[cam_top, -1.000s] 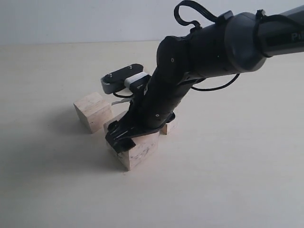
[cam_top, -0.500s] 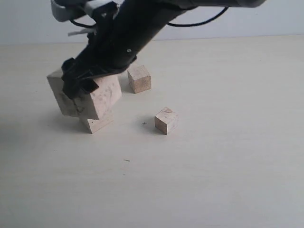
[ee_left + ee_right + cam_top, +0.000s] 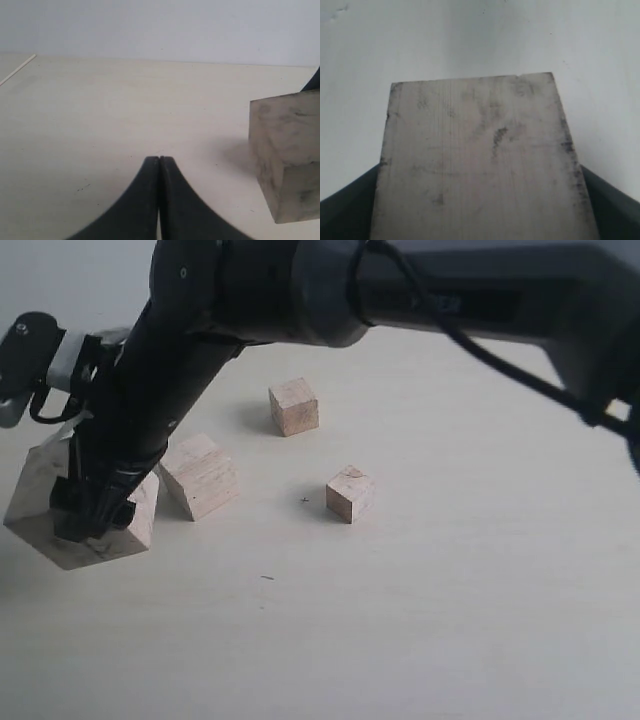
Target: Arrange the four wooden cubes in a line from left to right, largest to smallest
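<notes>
While tilted, big cube (image 3: 38,495) is clamped in right pincer (image 3: 90,512);
left pincer (image 3: 159,162) clenched shut; second cube (image 3: 200,477) lies near on tabletop (image 3: 450,620)

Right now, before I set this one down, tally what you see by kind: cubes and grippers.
Wooden cubes: 4 - largest cube, held by the right gripper; second cube; third cube; smallest cube
Grippers: 2 - the right one, plus the left gripper, shut
Total: 6
</notes>
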`<state>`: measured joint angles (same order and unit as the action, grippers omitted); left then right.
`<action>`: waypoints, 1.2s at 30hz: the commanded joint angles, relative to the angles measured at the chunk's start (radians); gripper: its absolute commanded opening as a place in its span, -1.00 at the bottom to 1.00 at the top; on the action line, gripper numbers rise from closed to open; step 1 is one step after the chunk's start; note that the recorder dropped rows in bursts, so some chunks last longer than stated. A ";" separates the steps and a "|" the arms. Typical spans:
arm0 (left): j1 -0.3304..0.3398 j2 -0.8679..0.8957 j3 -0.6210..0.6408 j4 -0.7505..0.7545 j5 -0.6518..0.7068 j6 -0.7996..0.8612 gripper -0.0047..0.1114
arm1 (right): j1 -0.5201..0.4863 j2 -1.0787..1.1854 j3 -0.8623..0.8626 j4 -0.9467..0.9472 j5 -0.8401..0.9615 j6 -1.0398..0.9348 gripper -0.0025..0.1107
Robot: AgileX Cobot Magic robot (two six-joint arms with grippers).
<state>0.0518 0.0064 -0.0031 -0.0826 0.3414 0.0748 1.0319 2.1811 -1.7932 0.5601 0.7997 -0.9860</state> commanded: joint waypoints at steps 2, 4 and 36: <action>-0.004 -0.006 0.003 -0.005 -0.013 -0.001 -0.92 | -0.008 0.062 -0.075 0.015 -0.073 -0.043 -0.96; -0.004 -0.006 0.003 -0.005 -0.013 -0.001 -0.92 | -0.011 0.084 -0.103 0.015 -0.077 -0.043 -0.96; -0.004 -0.006 0.003 -0.005 -0.013 -0.001 -0.92 | -0.148 0.198 -0.180 0.106 0.065 -0.113 -0.91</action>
<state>0.0518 0.0064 -0.0031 -0.0826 0.3414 0.0748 0.8822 2.3992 -1.9572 0.6411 0.8698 -1.0886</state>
